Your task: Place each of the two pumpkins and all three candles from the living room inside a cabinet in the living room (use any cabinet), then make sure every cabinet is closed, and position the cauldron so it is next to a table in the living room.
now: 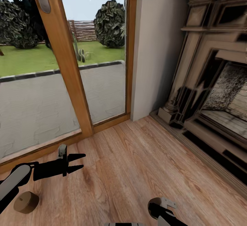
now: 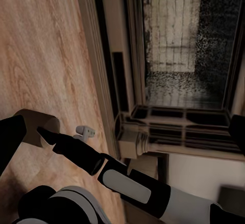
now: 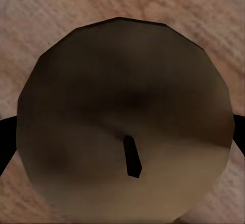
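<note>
The robot faces a corner of the room: wood floor (image 1: pixel 130 164), a tall glass door with a wooden frame (image 1: pixel 65 64) looking out on a lawn and bushes, and a stone fireplace (image 1: pixel 212 82) along the wall on the right.

The left gripper (image 1: pixel 78 162) hovers over the floor near the door sill, its two black fingers (image 1: pixel 76 156) wide open with nothing between them. On the floor near this arm stands a candle (image 1: pixel 26 202), a short brown cylinder, apart from the fingers.

The right gripper (image 1: pixel 155 208) is low at the bottom edge of the head view, with a second candle (image 3: pixel 122 117) at its tip. In the right wrist view that candle's round, dull brown top with its dark wick fills the space between the black fingers (image 3: pixel 5 137), which show at either side of it; they seem closed on its sides, held above the wood floor. In the left wrist view the right arm (image 2: pixel 138 188) reaches toward the candle (image 2: pixel 33 127), with the fireplace (image 2: pixel 184 55) beyond.
</note>
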Controlling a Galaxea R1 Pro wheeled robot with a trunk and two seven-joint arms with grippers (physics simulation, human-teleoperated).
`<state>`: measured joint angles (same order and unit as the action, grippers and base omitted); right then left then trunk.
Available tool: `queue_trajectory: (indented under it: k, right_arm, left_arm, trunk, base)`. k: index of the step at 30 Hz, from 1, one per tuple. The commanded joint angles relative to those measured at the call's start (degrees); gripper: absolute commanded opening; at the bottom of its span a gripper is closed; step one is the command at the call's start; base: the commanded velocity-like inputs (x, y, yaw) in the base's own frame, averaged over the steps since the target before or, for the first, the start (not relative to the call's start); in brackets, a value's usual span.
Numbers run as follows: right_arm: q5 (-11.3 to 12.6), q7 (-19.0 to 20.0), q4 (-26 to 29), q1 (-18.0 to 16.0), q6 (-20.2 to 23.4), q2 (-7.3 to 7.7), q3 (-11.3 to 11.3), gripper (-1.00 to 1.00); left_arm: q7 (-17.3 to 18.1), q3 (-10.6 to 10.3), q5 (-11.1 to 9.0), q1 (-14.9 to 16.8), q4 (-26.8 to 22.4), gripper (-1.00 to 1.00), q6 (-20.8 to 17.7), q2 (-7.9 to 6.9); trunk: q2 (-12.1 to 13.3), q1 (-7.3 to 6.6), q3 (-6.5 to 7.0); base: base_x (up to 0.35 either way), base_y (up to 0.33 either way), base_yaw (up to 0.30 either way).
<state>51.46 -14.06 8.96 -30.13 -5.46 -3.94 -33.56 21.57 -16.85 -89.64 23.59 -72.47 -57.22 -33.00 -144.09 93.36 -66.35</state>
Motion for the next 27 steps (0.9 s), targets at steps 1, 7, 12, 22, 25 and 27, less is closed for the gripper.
queue_trajectory:
  k: [1, 7, 12, 22, 25, 27]
  right_arm:
    - [0.7, -0.3, 0.0, 0.0, -0.2, 0.01, -0.5, -1.00]
    - [0.8, -0.3, 0.0, 0.0, -0.2, 0.04, -0.5, -1.00]
    - [0.8, -0.3, 0.0, 0.0, -0.2, 0.02, -0.5, -1.00]
    - [0.8, -0.2, 0.0, 0.0, -0.3, 0.05, -0.5, -1.00]
    - [0.7, -0.2, 0.0, 0.0, -0.3, 0.05, -0.5, -1.00]
    - [0.6, -0.2, 0.0, 0.0, -0.3, 0.02, -0.5, -1.00]
  left_arm:
    - [0.5, -0.1, 0.3, 0.0, 0.0, 1.00, 0.0, -0.05]
    - [0.5, -0.1, 0.3, 0.0, 0.0, 1.00, 0.0, -0.05]
    - [0.5, -0.1, 0.3, 0.0, 0.0, 1.00, 0.0, -0.02]
    - [0.5, -0.1, 0.3, 0.0, 0.0, 1.00, 0.0, 0.04]
    - [0.5, -0.1, 0.3, 0.0, 0.0, 1.00, 0.0, 0.04]
    - [0.5, -0.1, 0.4, 0.0, 0.0, 1.00, 0.0, 0.04]
  trunk:
    - [0.0, -0.03, 0.18]
    - [0.1, -0.19, 1.51]
    - [0.1, -0.32, 2.62]
    - [0.3, -0.58, 4.83]
    - [0.3, -0.65, 5.50]
    - [0.3, -0.70, 5.94]
  base:
    - [0.000, 0.000, 0.000]
    - [0.000, 0.000, 0.000]
    - [0.000, 0.000, 0.000]
    - [0.000, 0.000, 0.000]
    - [0.000, 0.000, 0.000]
    - [0.000, 0.000, 0.000]
